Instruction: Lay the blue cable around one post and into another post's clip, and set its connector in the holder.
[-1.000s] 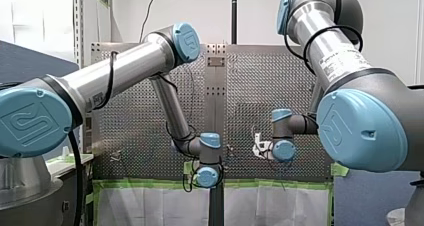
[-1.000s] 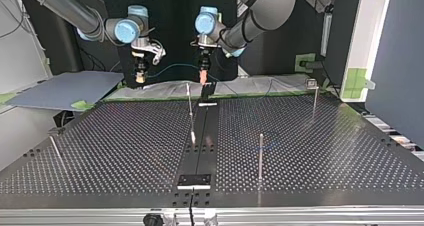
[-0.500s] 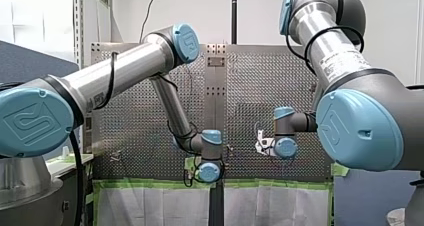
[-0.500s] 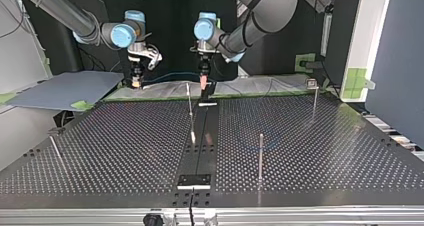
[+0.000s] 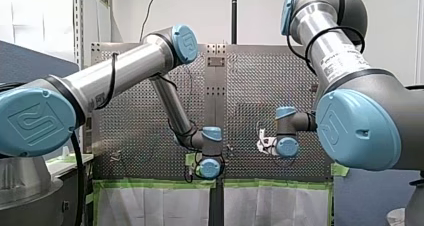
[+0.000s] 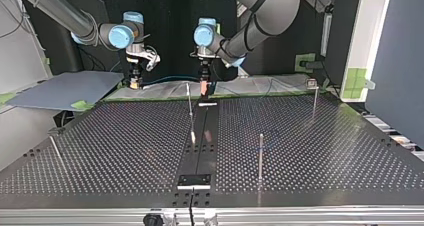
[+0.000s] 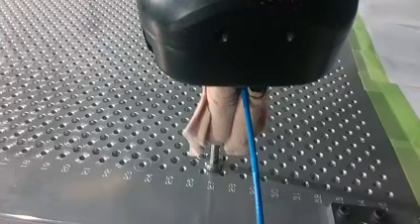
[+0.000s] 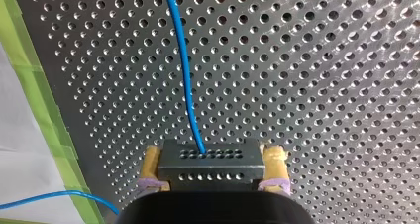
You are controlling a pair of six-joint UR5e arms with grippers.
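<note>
- Concerning cable (image 8: 184, 70): blue, strung in the air between both grippers, over the table (image 6: 125, 151) near the edge on the arms' side; not yet round any post, nor in a clip.
- At one end: connector (image 8: 210, 160) clamped in right gripper (image 8: 213, 167), yellow pads (image 8: 151, 164) narrow on the block's two ends.
- Further along: pinched in left gripper (image 7: 218, 149), beige pads (image 7: 218, 115) closed on the cable, tips just above a post (image 7: 214, 159).
- Likely to knock or bend that post if lowered off-line, with so little clearance.
- Likely to slip through the beige pads under a hard pull from the right arm, losing length for the wrap.
- Likely to skew the connector under sideways tension, spoiling its seating in the holder.
- With clip and holder too small to pick out, also at risk of a missed lay.
</note>
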